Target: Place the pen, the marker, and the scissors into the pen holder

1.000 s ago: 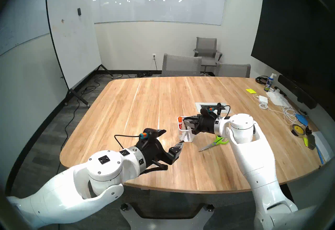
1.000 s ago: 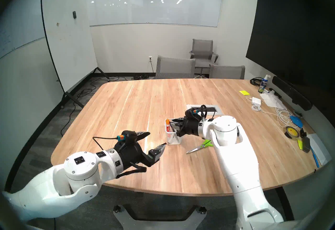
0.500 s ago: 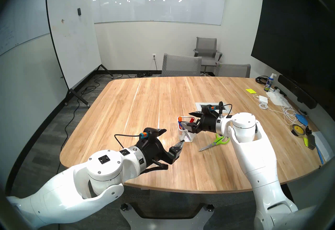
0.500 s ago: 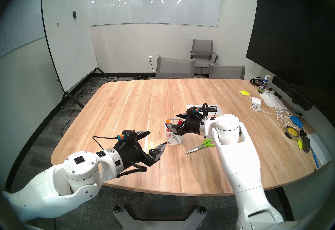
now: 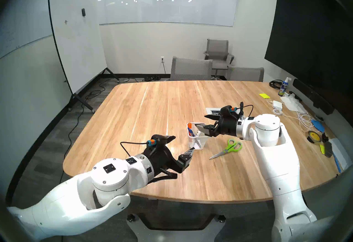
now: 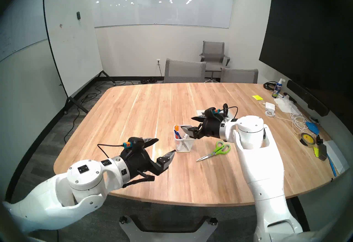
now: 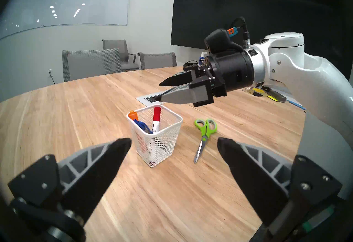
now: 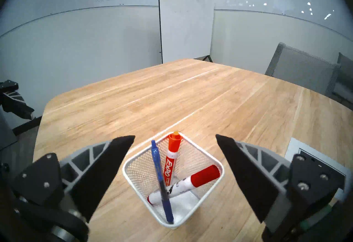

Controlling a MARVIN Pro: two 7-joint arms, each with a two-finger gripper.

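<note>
The white wire-mesh pen holder [image 8: 172, 193] stands upright on the wooden counter [image 5: 152, 106], at the lower middle of the right wrist view. Inside it lean three things: the blue pen [image 8: 161, 180], an orange-capped marker [image 8: 172, 156] and a red-capped marker [image 8: 189, 184] that lies slanted across the cup. The scissors [image 5: 227, 149] lie flat on the counter just right of the holder in the head view, green handles toward the far side, blades shut and pointing to the near left, touching nothing else.

The right end effector [image 5: 202, 121] hangs over the holder's right rim, its fingers spread wide apart and holding nothing. The left end effector [image 5: 182, 145] sits lower left of the holder in the head view, its fingers likewise spread wide and empty, well above the counter and not touching the holder.
</note>
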